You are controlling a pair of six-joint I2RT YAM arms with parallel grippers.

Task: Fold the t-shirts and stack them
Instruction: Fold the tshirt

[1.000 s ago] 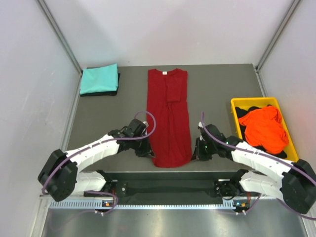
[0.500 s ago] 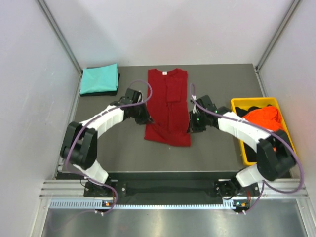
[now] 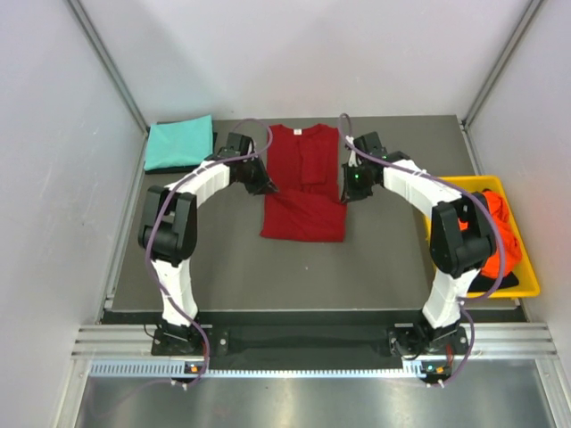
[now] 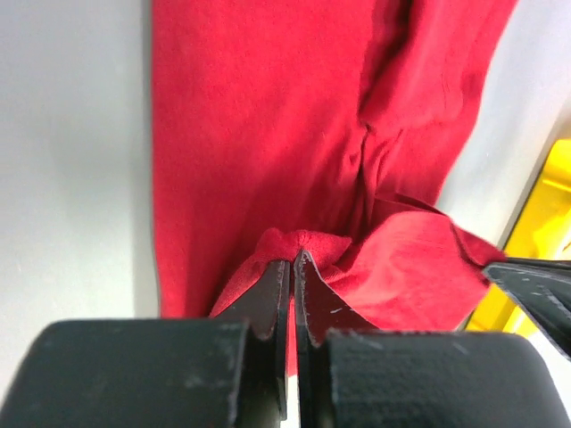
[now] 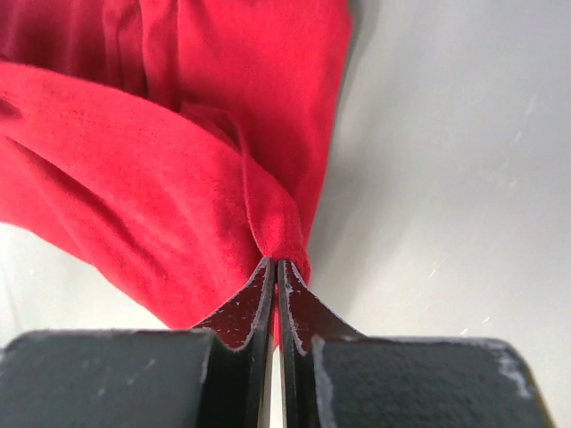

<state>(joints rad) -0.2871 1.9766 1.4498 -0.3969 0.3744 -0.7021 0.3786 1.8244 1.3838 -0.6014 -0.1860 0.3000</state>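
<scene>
The dark red t-shirt (image 3: 303,183) lies lengthwise in the middle of the table, its near hem lifted and folded back toward the collar. My left gripper (image 3: 265,187) is shut on the hem's left corner (image 4: 308,245). My right gripper (image 3: 346,189) is shut on the hem's right corner (image 5: 277,236). A folded teal t-shirt (image 3: 180,143) sits on a black one (image 3: 213,153) at the far left. The orange t-shirt (image 3: 500,223) and more black cloth lie in the bin.
A yellow plastic bin (image 3: 526,283) stands at the right edge of the table; its corner shows in the left wrist view (image 4: 544,223). White walls close in the left, back and right sides.
Both grippers have carried the red shirt's near hem away from the front edge toward the collar, folding the lower half over the upper half. The arms are now stretched far out.
</scene>
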